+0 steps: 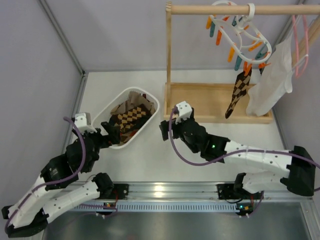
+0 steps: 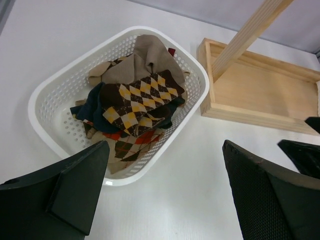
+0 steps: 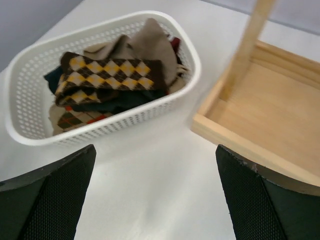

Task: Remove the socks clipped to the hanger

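Hanger (image 1: 240, 30): hanging on the wooden rail (image 1: 235, 9), well beyond the right gripper (image 1: 163, 129) and off to its right.
Argyle sock (image 1: 239, 92): dangling from a clip, seemingly the only one on the ring.
Left gripper (image 1: 112, 134): hovering at the near rim of the basket (image 1: 156, 102).
Left wrist fingers (image 2: 75, 185): standing spread wide, gripping nothing, with the piled socks (image 2: 137, 100) lying in the basket just ahead.
Right wrist fingers (image 3: 270, 200): gaping apart, empty, with the basket sitting ahead-left and the wooden base (image 3: 270, 105) ahead-right.

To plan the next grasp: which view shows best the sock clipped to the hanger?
Top external: the argyle sock hangs in full from the hanger. Both wrist views point at the basket and wooden base; neither shows this sock.
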You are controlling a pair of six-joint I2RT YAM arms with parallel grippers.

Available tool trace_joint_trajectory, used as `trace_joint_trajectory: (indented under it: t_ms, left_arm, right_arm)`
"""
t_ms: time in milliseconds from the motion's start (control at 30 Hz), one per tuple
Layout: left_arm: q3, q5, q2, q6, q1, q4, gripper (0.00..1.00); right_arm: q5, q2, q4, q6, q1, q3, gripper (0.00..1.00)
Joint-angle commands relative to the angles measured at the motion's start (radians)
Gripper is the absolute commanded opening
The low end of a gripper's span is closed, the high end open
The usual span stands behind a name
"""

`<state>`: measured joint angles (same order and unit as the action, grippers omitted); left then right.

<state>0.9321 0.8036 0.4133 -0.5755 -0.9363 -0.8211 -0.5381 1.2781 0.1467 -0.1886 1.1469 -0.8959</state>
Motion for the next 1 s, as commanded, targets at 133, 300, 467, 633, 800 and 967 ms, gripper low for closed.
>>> trace_joint_trajectory:
  t_ms: [133, 300, 467, 633, 800, 967]
  left_arm:
    - [-0.119, -0.154, 0.221, -0.153, 0.004, 0.169, 0.99]
    - [-0.205, -0.383, 0.49, -0.113, 0.001, 0.613, 0.99]
    - [-0.094, -0.516, 0.874, 0.061, -0.061, 0.983, 0.99]
    - [0.176, -0.61, 1.189, 0.222, -0.108, 1.16, 0.99]
    - [0.416, -0.701, 1.418, 0.37, -0.119, 1.249, 0.99]
    - [0.696, -0.713, 1.657, 0.448, -0.119, 1.277, 0.99]
  right_arm:
    - [-0.232, -0.373, -0.292, -0.164, 0.001, 0.19, 0.99]
    - [-0.319, -0.624, -0.413, -0.155, 0.001, 0.244, 0.99]
    - [-0.454, -0.795, -0.658, -0.219, -0.001, 0.216, 1.0]
    - [-0.47, -0.87, -0.811, -0.239, 0.001, 0.115, 0.99]
    - [-0.438, -0.976, -0.889, -0.221, 0.001, 0.013, 0.99]
    - [-0.324, -1.124, -0.834, -0.169, 0.001, 0.021, 0.99]
